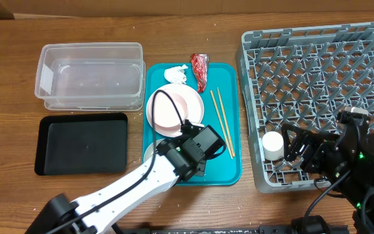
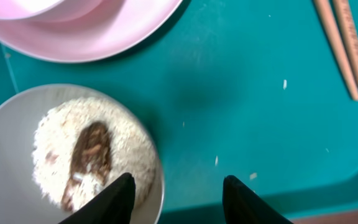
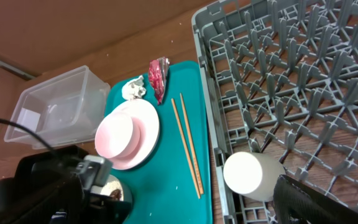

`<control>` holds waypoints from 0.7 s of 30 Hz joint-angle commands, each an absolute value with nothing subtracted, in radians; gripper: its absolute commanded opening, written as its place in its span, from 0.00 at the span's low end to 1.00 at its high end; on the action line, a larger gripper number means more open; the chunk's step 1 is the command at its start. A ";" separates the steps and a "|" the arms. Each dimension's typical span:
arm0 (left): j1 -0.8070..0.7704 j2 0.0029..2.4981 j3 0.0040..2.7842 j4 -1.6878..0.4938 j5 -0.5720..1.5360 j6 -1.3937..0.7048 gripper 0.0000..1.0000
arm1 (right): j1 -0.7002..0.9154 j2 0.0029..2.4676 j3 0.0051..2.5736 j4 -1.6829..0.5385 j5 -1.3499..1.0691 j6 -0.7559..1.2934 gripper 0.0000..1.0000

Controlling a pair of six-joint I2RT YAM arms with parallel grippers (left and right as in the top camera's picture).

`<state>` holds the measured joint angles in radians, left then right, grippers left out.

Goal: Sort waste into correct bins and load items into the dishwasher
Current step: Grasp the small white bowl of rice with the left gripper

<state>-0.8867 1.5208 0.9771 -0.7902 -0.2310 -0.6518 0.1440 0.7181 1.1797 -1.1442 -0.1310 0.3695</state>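
- Bowl (image 2: 5, 149) is the thing in play here: pale, round and smooth-walled. It sits at the near end of the teal tray (image 2: 260, 112) with a clump of sticky white rice (image 2: 48, 137) and a brown scrap (image 2: 92, 149) in it.
- Left end effector (image 2: 179, 180) hangs right over it, jaws apart and straddling the rim, one side over the rice and the other over bare tray. Not clamped on anything as far as I can see.
- My read: this is the grab-the-bowl step. The next move calls for pinching that thin, slick rim, then tipping the food into a bin before the bowl goes to the rack.
- Right end effector (image 1: 294, 146) is spread wide and holding nothing, just beside the small white cup (image 1: 273, 144), which stands in the near corner of the grey peg rack (image 1: 317, 58).
- Further out on the tray there's a glossy pink plate (image 2: 123, 37) and two thin wooden chopsticks (image 2: 344, 43). At the far edge are the crumpled napkin (image 1: 175, 74) and the shiny red wrapper (image 1: 200, 68).
- Clear tub (image 1: 89, 45) and matte black tray (image 1: 83, 146) sit off to the left on the bench (image 1: 18, 65).
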 commanded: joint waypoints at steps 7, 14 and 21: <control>-0.889 1.704 0.976 -0.757 -0.290 -0.648 0.42 | 0.140 0.715 1.192 -1.158 -0.141 0.367 1.00; -0.874 1.713 0.977 -0.749 -0.300 -0.647 0.04 | 0.140 0.715 1.192 -1.158 -0.141 0.367 1.00; -0.836 1.642 1.020 -0.822 -0.274 -0.680 0.04 | 0.140 0.715 1.192 -1.160 -0.141 0.367 1.00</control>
<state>-0.8612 1.7073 0.9802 -0.7849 -0.2764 -0.6491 0.1436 0.7181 1.1797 -1.1614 -0.1337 0.3695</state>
